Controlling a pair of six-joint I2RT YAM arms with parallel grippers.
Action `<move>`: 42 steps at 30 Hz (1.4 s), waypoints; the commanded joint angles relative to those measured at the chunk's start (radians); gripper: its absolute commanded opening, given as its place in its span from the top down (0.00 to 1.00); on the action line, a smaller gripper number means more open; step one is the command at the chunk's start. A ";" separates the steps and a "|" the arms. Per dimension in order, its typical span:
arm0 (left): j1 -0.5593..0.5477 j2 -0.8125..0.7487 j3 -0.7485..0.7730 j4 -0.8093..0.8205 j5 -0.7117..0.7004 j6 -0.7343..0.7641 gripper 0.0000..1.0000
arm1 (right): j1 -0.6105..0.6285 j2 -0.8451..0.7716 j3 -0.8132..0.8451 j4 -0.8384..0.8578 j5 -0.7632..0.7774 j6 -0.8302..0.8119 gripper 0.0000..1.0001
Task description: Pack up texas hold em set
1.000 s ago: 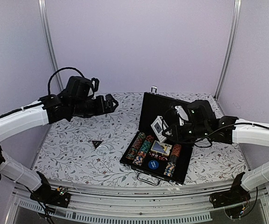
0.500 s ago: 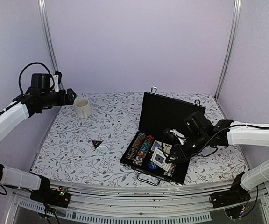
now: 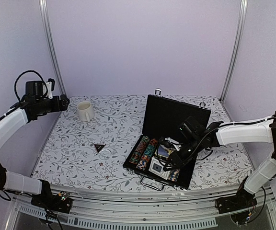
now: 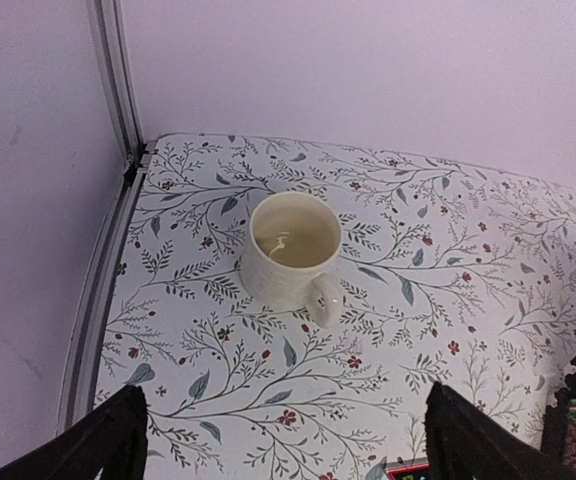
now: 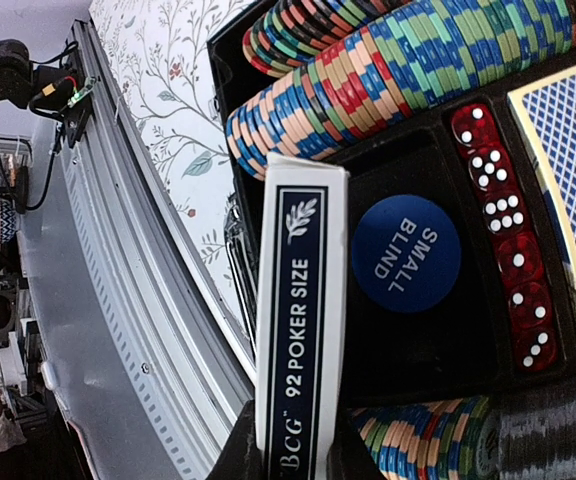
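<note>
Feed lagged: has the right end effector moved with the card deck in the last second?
Yes. The right end effector carried the card deck from beside the briefcase lid down toward the handle at the near edge.

Black briefcase (image 3: 172, 113): lies open right of centre, lid upright. Holds multicoloured chip rows (image 5: 418, 60), a line of red dice (image 5: 508, 240) and a blue disc (image 5: 406, 253) marked SMALL BLIND. Boxed card deck (image 5: 298, 320): stands on edge over the disc's compartment, pinched in right gripper (image 5: 296, 455). Black triangle (image 3: 99, 147): lies flat outside, left of the case.
</note>
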 commanded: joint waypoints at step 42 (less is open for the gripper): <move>-0.002 -0.019 -0.034 0.013 -0.012 0.000 0.04 | 0.000 0.077 0.132 0.060 0.269 -0.022 0.45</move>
